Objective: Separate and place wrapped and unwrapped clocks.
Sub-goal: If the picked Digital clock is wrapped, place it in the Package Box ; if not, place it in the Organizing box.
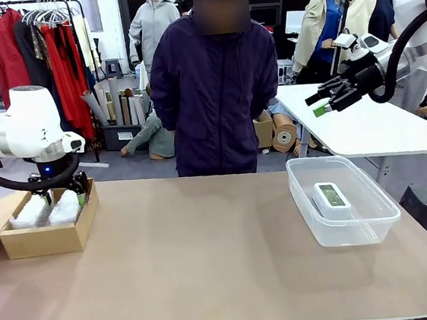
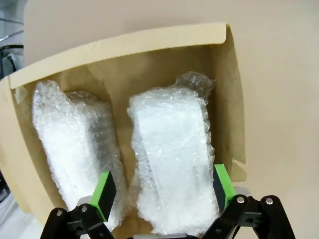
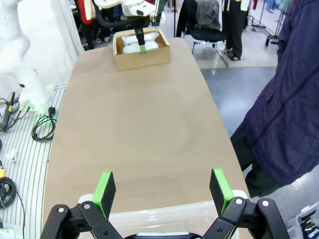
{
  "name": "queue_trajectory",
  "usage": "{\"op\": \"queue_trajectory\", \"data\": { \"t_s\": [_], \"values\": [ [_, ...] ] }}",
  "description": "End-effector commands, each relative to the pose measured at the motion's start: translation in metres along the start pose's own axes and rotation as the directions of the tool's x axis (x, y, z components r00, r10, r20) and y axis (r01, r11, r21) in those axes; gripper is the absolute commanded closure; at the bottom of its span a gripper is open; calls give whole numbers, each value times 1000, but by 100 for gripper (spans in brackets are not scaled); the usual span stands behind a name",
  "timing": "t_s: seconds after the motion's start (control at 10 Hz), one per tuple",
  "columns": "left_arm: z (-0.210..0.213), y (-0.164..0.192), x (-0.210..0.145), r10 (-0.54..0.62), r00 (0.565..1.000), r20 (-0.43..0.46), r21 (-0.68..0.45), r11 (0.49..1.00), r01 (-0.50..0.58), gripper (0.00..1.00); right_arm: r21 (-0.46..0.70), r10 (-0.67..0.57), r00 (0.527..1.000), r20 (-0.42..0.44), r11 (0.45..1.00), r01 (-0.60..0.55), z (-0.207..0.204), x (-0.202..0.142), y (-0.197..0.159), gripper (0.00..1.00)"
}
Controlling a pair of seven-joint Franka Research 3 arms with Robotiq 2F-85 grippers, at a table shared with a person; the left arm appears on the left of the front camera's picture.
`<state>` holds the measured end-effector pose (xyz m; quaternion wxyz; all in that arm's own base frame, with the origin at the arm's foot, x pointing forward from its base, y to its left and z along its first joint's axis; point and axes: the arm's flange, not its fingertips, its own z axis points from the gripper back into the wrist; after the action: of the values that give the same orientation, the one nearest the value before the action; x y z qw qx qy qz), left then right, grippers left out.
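Left pincer point(image 2: 162, 191) spread astride a wrapped clock point(image 2: 172, 169) in the cardboard box point(image 1: 42, 239); right pincer point(image 1: 324, 102) spread, far right above the desk point(image 1: 209, 260).

No readable text, label, brand or number is showing anywhere, and the grey-green screen of the bare clock point(image 1: 332, 196) lying in the clear plastic tub point(image 1: 373, 226) is appearing too small to read.

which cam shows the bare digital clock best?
Front view. The bare clock lies screen up in the clear plastic tub on the robot's right side of the table, fully visible. The right wrist view catches just the tub's rim at its bottom edge; the left wrist view looks into the cardboard box at two bubble-wrapped bundles instead.
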<state>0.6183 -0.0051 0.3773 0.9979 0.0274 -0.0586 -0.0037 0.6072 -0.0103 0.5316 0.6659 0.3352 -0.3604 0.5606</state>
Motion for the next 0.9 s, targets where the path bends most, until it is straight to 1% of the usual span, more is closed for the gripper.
{"op": "queue_trajectory", "data": {
  "t_s": [0.0,0.2,0.6,0.8],
  "values": [
    [17,3,0,-16,1000,24,-28,999,17,0,3,4,1000,3,1000,-4,0,2,1,0],
    [37,0,-2,-36,999,30,-43,998,37,0,3,4,1000,3,1000,-4,0,2,1,0],
    [65,-12,-9,-103,995,9,-63,993,103,0,3,4,1000,3,1000,-4,0,2,1,0],
    [62,-14,-8,-76,997,17,-35,996,76,0,3,4,1000,3,1000,-4,0,2,1,0]
  ]
}}
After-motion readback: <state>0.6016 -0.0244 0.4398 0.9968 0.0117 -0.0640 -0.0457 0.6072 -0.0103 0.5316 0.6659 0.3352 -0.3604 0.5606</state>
